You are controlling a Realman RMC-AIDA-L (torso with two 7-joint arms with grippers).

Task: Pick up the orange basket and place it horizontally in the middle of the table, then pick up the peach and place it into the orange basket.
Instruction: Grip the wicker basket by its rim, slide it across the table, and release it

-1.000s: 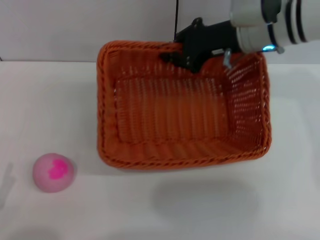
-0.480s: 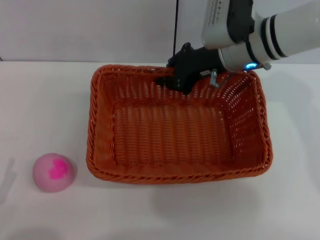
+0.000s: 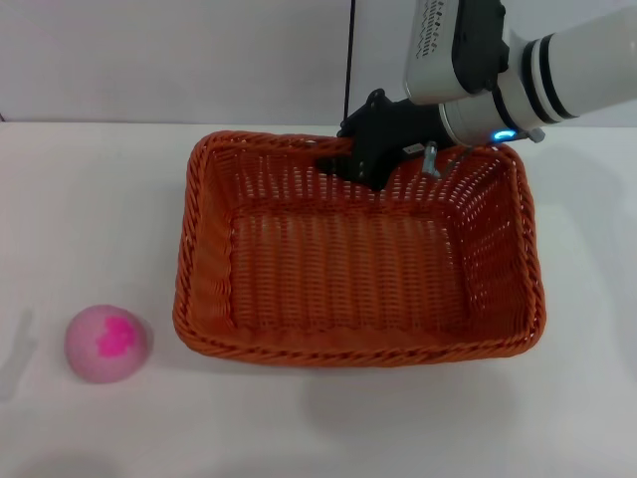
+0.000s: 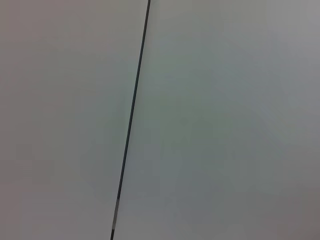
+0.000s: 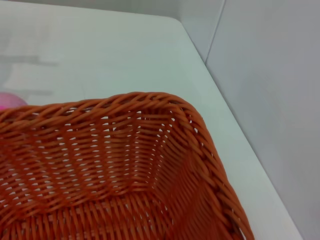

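Note:
The orange basket [image 3: 353, 264] lies flat on the white table [image 3: 90, 199], its long side running left to right, and nothing is inside it. My right gripper [image 3: 356, 162] reaches in from the upper right and is shut on the braided far rim. The right wrist view shows a corner of the orange basket [image 5: 125, 170] up close. The peach [image 3: 106, 344], pale pink with a magenta blotch, sits on the table left of the basket's near-left corner; a pink sliver of the peach [image 5: 9, 100] shows in the right wrist view. My left gripper is out of view.
A grey wall with a thin dark vertical seam [image 3: 350, 50] stands behind the table's far edge. The left wrist view shows only this wall and the seam [image 4: 131, 120]. Bare tabletop surrounds the basket and peach.
The basket, tilted and raised a second ago, has come down and left with my right gripper and now rests level. The peach has not moved.

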